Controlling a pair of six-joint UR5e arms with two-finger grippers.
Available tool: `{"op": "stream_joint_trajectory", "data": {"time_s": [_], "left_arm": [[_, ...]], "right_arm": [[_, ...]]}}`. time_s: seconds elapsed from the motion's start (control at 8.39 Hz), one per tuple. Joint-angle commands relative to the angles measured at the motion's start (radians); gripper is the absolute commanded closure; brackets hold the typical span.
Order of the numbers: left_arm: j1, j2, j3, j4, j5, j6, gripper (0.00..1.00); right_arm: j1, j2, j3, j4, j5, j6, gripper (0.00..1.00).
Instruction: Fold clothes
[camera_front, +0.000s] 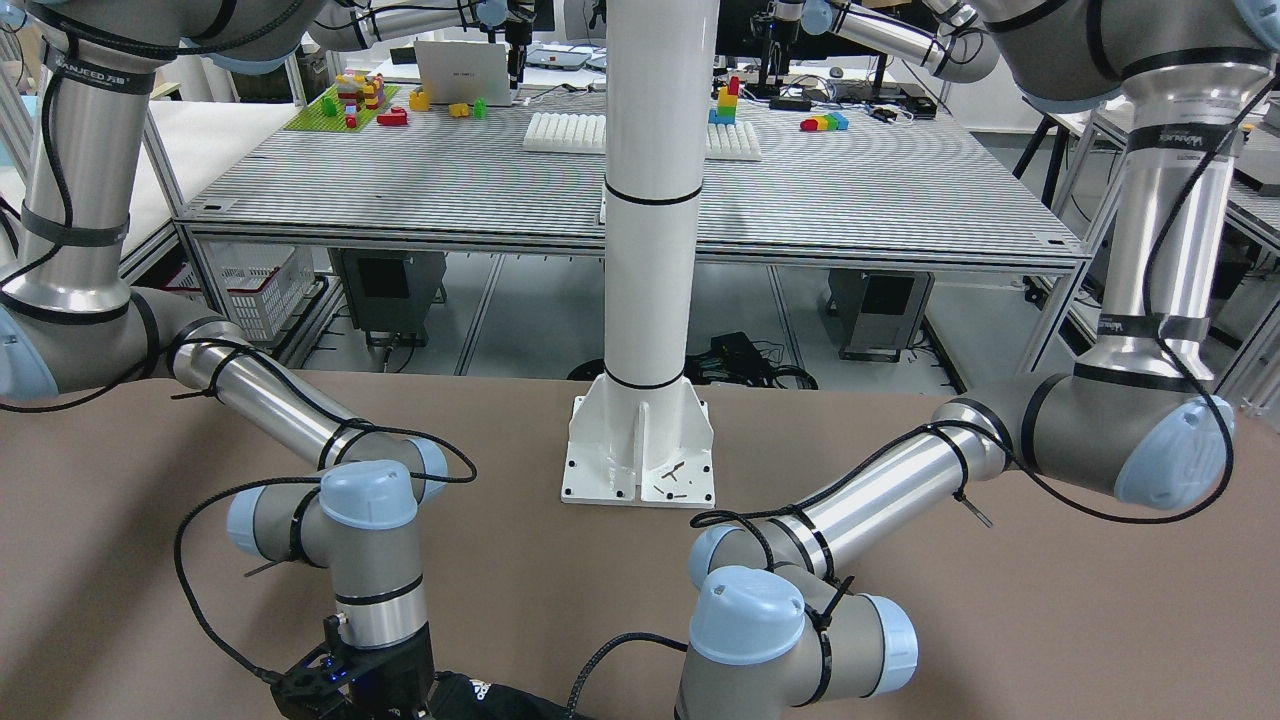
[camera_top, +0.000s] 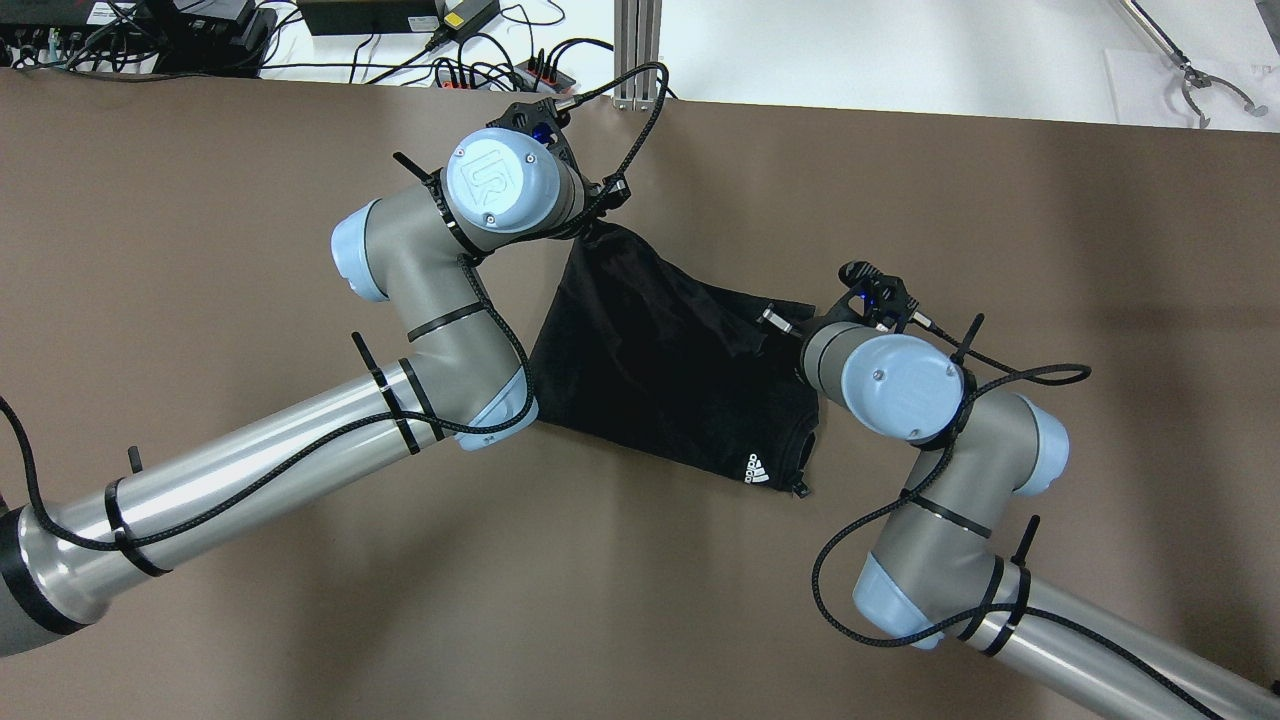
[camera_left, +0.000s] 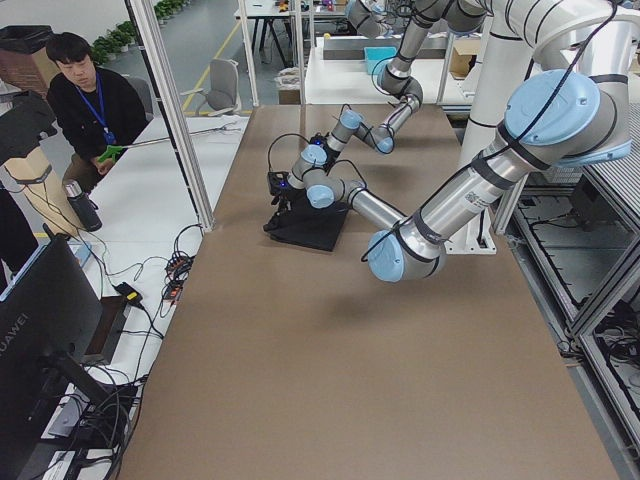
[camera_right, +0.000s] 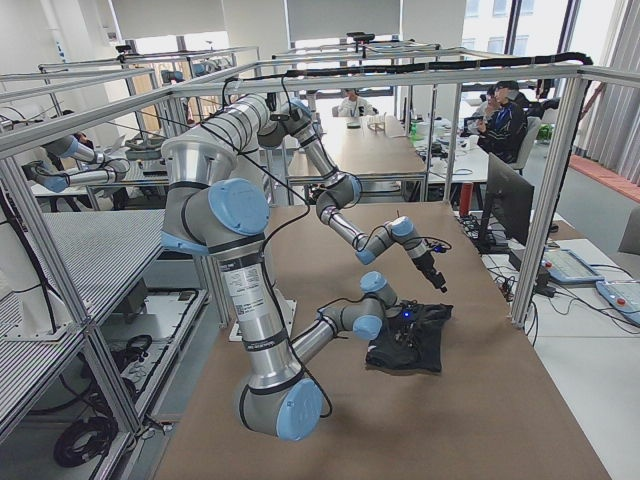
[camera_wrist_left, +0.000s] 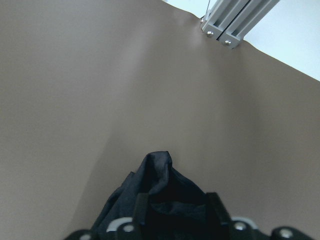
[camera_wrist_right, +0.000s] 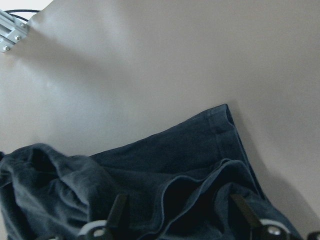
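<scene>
Left gripper (camera_wrist_left: 177, 202), seen from its own wrist camera, has its two fingers (camera_wrist_left: 140, 212) apart on either side of a bunched corner of the black garment (camera_wrist_left: 157, 175), which rises in a small peak just ahead of them, with the brown table (camera_wrist_left: 75, 100) beyond. From the right wrist camera the right gripper (camera_wrist_right: 177, 207) has its fingers (camera_wrist_right: 118, 210) spread wide, one on each side of a raised fold. The garment lies beneath and ahead of them, and a stitched hem (camera_wrist_right: 220, 122) corner lies flat on the table; whether those fingers touch the cloth cannot be told. The overhead view hides both sets of fingers under the wrists, yet it alone gives the whole layout. There the garment (camera_top: 650, 350) spreads between the two arms, its far corner raised under the left wrist and its right edge reaching the right wrist. A white adidas logo (camera_top: 755, 468) faces up at its near right corner. The front-facing view catches only a sliver of the garment (camera_front: 510, 697) and the logo at its bottom edge, just beside the right wrist. From the table's left end the garment (camera_left: 310, 228) slopes from the left gripper down to the table, and a seated person (camera_left: 85, 110) shows off to the side. From the right end the right gripper sits low against the bunched garment (camera_right: 415, 345), and the far left gripper points down toward its far edge.
</scene>
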Motion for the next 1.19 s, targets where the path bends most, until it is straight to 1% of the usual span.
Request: {"op": "stream_joint_trajectory", "data": {"time_s": [0.0, 0.24, 0.36, 0.48, 0.6, 0.72, 0.83, 0.95, 1.07], "left_arm": [[-0.029, -0.023, -0.003, -0.010, -0.054, -0.018, 0.06], [-0.029, -0.017, -0.006, -0.022, -0.055, -0.015, 0.06], [-0.031, -0.014, -0.008, -0.054, -0.069, -0.015, 0.06], [-0.031, -0.012, -0.006, -0.055, -0.072, -0.013, 0.06], [-0.031, -0.012, -0.006, -0.055, -0.072, -0.012, 0.06], [-0.031, -0.001, -0.008, -0.056, -0.072, -0.010, 0.06], [-0.031, 0.006, -0.014, -0.058, -0.072, -0.007, 0.06], [-0.031, 0.009, -0.020, -0.061, -0.077, -0.007, 0.06], [-0.031, 0.014, -0.020, -0.062, -0.098, -0.007, 0.06]], "right_arm": [[0.026, -0.006, 0.090, -0.007, 0.110, -0.010, 0.06], [-0.029, -0.003, 0.084, -0.008, 0.085, -0.011, 0.07], [-0.064, -0.004, 0.079, -0.008, 0.041, -0.013, 0.08], [-0.110, -0.003, 0.049, -0.008, -0.012, -0.013, 0.15], [-0.121, 0.017, -0.005, -0.005, -0.066, -0.011, 0.36], [-0.121, 0.031, -0.031, -0.007, -0.073, -0.016, 0.72], [-0.121, 0.040, -0.059, -0.005, -0.074, -0.019, 0.96], [-0.121, 0.075, -0.104, -0.005, -0.076, -0.019, 1.00], [-0.121, 0.115, -0.155, -0.004, -0.077, -0.019, 1.00]]}}
